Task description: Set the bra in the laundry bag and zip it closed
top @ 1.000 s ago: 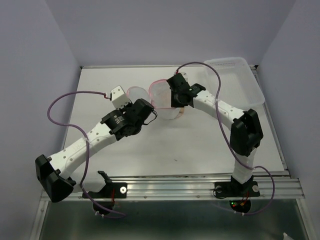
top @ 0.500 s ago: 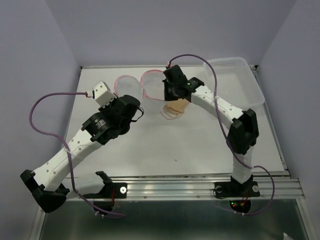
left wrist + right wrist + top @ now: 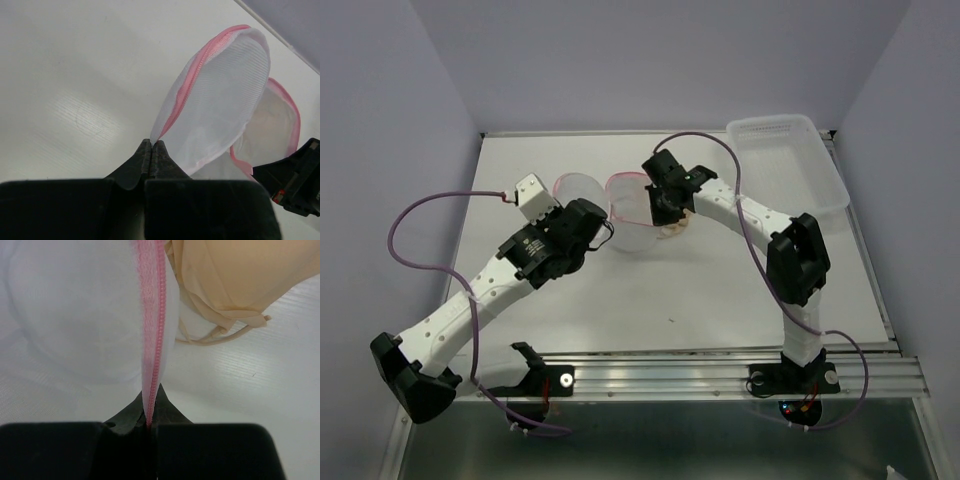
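The laundry bag [image 3: 630, 212], white mesh with a pink zipper rim, is held open in two round halves at the table's middle. My left gripper [image 3: 607, 232] is shut on the edge of its left half [image 3: 220, 95]. My right gripper [image 3: 660, 205] is shut on the pink zipper rim [image 3: 152, 315] of the other half. The peach bra [image 3: 674, 227] lies on the table just right of that rim, partly under my right wrist. In the right wrist view the bra [image 3: 240, 275] and its straps lie close beside the rim.
A rectangular clear-white plastic basket tray [image 3: 820, 180] stands at the back right. Purple cables loop over both arms. The side walls stand close to the table's left and right edges.
Both grippers kept their hold on the bag. The bag went toward the far left, then came back nearer and lower beside the bra. The left arm swung along with it.
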`<state>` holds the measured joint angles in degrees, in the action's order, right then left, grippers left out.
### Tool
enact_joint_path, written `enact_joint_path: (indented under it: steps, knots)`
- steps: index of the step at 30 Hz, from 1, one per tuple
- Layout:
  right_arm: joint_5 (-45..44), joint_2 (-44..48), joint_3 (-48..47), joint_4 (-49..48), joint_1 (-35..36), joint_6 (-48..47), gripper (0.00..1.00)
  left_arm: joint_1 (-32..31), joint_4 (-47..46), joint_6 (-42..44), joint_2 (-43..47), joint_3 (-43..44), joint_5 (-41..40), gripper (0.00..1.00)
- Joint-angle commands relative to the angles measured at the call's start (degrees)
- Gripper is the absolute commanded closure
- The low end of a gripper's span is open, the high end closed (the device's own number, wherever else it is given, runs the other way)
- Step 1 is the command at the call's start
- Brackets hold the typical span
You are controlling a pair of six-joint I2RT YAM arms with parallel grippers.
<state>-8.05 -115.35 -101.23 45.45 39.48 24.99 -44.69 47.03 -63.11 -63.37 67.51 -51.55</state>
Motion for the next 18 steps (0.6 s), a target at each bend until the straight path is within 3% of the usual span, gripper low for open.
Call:
enact_joint_path:
  steps: [1, 8, 11, 12, 15, 16, 18]
  knots:
    - [1.7, 1.8, 2.1, -1.2, 0.1, -0.7, 0.99, 1.3, 2.4, -2.7, 0.7, -2.5, -4.2, 1.00]
    - [7.3, 2.8, 4.6, -6.2, 0.1, -2.0, 0.91, 1.6, 3.9, -4.9, -1.1, -2.6, -2.9, 1.00]
    - [7.4, 1.3, 4.6, -6.4, 0.1, -2.6, 0.83, 1.6, 4.9, -5.4, -0.6, -1.9, -4.0, 1.00]
    - [7.4, 0.4, 4.8, -7.0, 0.1, -2.8, 0.77, 1.6, 4.7, -5.2, -0.3, -1.9, -4.8, 1.00]
    - [6.7, -0.8, 4.6, -7.7, 0.1, -2.7, 0.76, 1.6, 1.9, -1.3, 0.2, -2.3, -5.2, 1.00]
    - [6.6, -1.1, 4.4, -7.8, 0.1, -2.6, 0.61, 1.6, -0.6, 1.9, 0.2, -2.6, -4.9, 1.00]
    - [6.9, -0.8, 4.4, -8.7, 0.1, -3.0, 0.59, 1.6, -2.1, 3.7, 0.2, -2.7, -5.2, 1.00]
